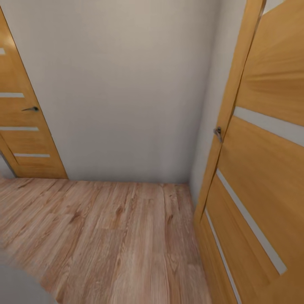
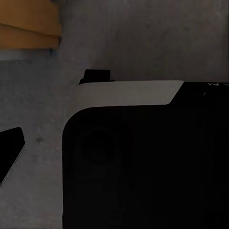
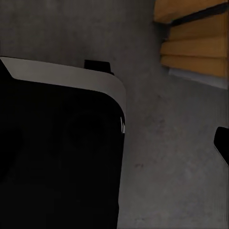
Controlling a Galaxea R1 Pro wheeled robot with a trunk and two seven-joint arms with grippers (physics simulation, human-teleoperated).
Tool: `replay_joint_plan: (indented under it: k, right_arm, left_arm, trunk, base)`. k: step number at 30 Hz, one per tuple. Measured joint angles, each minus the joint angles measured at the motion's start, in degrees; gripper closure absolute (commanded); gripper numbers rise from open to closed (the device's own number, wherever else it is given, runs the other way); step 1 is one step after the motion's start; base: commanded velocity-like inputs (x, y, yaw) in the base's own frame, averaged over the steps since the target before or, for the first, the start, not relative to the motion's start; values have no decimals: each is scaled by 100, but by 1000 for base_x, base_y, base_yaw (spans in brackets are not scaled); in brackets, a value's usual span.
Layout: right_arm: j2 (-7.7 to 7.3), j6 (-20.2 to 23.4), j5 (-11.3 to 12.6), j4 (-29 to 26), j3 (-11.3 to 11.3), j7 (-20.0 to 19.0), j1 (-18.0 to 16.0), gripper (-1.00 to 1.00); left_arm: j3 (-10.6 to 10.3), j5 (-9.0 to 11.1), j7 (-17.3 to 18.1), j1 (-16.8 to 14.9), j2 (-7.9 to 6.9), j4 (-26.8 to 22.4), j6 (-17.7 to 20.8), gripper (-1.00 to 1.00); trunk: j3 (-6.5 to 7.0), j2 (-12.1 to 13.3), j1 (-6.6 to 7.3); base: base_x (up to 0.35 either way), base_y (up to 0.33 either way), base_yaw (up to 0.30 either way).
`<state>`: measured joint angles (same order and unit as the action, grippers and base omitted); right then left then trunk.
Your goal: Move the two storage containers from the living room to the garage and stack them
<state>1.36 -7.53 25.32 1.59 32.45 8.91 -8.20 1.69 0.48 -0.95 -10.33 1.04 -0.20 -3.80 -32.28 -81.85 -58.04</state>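
Observation:
The storage containers are out of view. The head view faces a corner of a hallway with a light wood plank floor (image 1: 105, 236) and a plain white wall (image 1: 126, 93). In the left wrist view, one dark fingertip (image 2: 9, 155) of my left gripper pokes in at the picture's edge, beside my black body with its white band (image 2: 129, 93). The right wrist view likewise has one dark fingertip (image 3: 222, 143) at the edge, beside the same black body (image 3: 62, 76). Nothing is seen between the fingers. Whether either gripper is open or shut cannot be made out.
A wooden door (image 1: 25, 126) with a dark handle (image 1: 31, 109) stands at the far left. A second wooden door (image 1: 261, 177) with a metal handle (image 1: 218, 133) runs close along the right. Both wrist views look onto dim grey floor (image 3: 162, 167) and wooden door bottoms (image 2: 28, 24).

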Motion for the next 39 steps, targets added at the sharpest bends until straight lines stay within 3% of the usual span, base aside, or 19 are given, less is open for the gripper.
replay_joint_plan:
  k: [39]
  right_arm:
    - [0,2,0,0,3,0,0,-100]
  left_arm:
    - [0,0,-1,0,0,0,-11,-100]
  trunk:
    - [0,0,0]
  base:
    - [322,0,0]
